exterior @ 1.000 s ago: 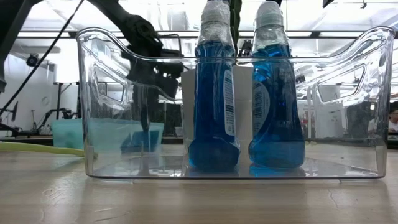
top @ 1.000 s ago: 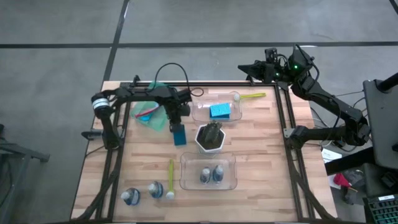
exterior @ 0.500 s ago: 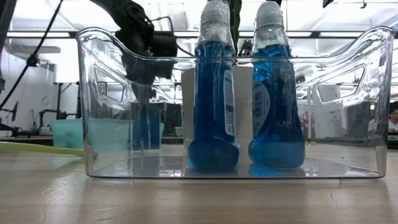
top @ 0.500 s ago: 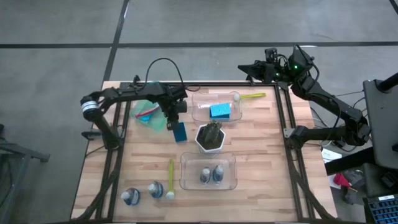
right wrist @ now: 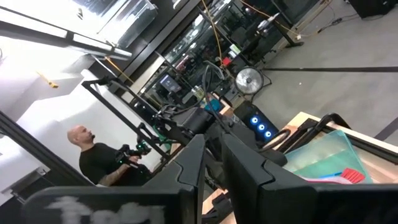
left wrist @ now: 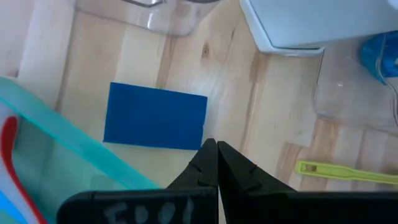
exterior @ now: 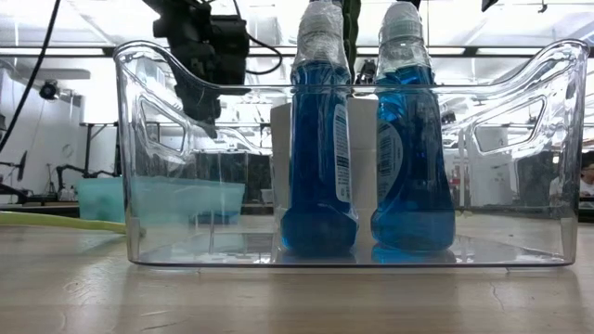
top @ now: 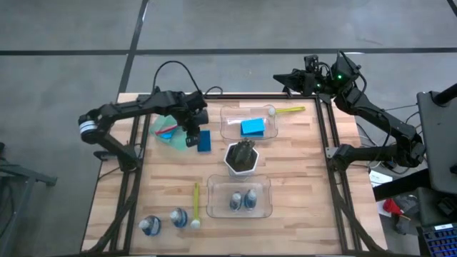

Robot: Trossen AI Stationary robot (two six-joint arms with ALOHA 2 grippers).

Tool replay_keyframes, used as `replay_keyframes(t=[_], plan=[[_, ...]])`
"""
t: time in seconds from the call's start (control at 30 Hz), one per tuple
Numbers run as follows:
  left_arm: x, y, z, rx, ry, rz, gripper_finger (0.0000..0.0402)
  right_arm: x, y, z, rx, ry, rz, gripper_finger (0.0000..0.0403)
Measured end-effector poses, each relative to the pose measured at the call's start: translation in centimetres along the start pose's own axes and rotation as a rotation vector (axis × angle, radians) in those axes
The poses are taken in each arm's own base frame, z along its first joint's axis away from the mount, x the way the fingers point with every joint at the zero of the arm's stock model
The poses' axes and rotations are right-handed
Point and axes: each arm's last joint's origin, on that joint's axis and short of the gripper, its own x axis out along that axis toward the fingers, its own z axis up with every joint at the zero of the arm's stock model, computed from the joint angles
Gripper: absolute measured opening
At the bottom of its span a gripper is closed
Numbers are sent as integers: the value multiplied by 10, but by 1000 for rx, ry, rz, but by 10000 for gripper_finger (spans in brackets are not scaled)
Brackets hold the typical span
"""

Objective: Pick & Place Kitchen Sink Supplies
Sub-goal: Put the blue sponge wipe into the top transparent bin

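On the wood-slat table (top: pixel 300 171), the flat dark-blue rectangular sponge (left wrist: pixel 155 116) is lying soft & light, prob. best pinched across its short edges, w/ the left gripper (left wrist: pixel 216 147) hovering above it, fingers closed & empty.

Left gripper (top: pixel 191 136) hovers beside dark blue sponge (top: pixel 204 140) — not touching.
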Motion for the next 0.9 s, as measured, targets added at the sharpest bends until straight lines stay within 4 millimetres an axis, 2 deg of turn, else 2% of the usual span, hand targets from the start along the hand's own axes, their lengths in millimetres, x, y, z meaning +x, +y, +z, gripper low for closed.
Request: replay_keyframes(t=[0.17, 0.37, 0.5, 0.77, 0.9], plan=[[1, 1, 2, 21, -14, 1, 0, 0, 0, 0, 0, 0, 0, 52], [29, -3, 7, 25, 69, -67, 10, 0, 0, 0, 0, 0, 0, 52], [47, -8, 10, 43, 122, -80, 54, 0, 0, 0, 0, 0, 0, 52], [72, -13, 13, 76, 191, 27, 180, 0, 0, 0, -13, 1, -2, 52], [83, -18, 15, 76, 196, 31, 209, 0, -2, -1, -10, 12, -15, 52]])
